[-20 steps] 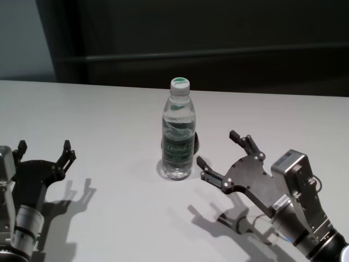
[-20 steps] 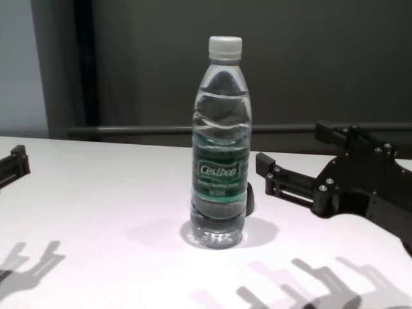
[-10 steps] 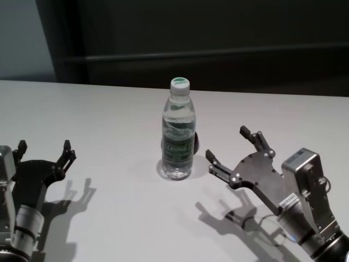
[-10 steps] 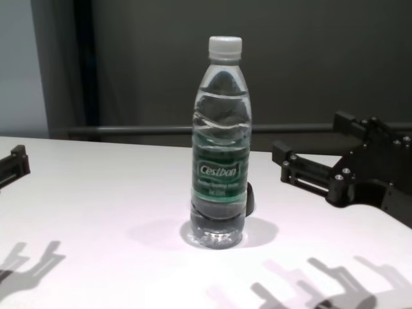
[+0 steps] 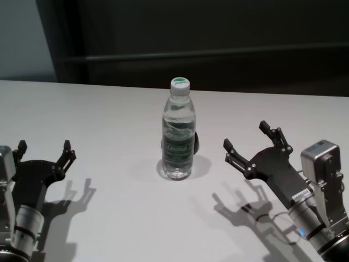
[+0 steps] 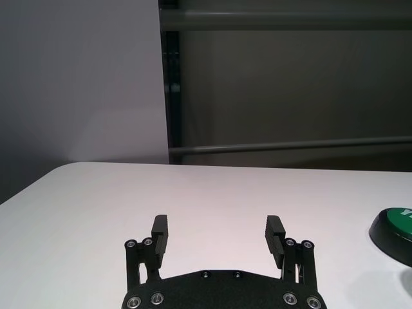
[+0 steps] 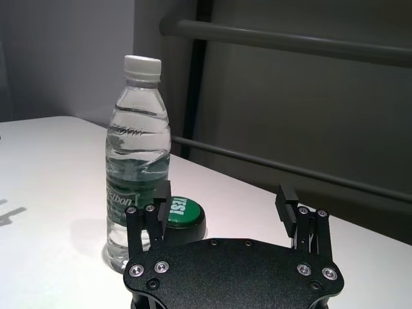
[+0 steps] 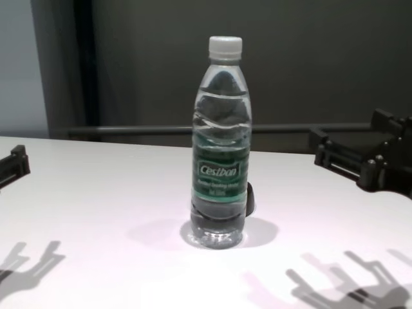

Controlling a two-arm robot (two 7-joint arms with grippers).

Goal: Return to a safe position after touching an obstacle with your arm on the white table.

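Note:
The obstacle, a clear water bottle (image 5: 177, 136) with a white cap and green label, stands upright on the white table (image 5: 103, 109). It also shows in the chest view (image 8: 221, 148) and the right wrist view (image 7: 137, 161). My right gripper (image 5: 245, 135) is open and empty, to the right of the bottle with a clear gap between them; it shows in its wrist view (image 7: 224, 196) and at the right edge of the chest view (image 8: 351, 132). My left gripper (image 5: 44, 146) is open and empty, parked at the table's left (image 6: 217, 226).
A low round green button on a dark base (image 7: 182, 211) sits just behind the bottle, mostly hidden by it in the head view (image 5: 195, 142). It shows at the edge of the left wrist view (image 6: 393, 225). A dark wall with a rail runs behind the table's far edge.
My right gripper has drawn back to the right, away from the bottle, widening the gap. The bottle stays upright and in place. The left arm has not moved.

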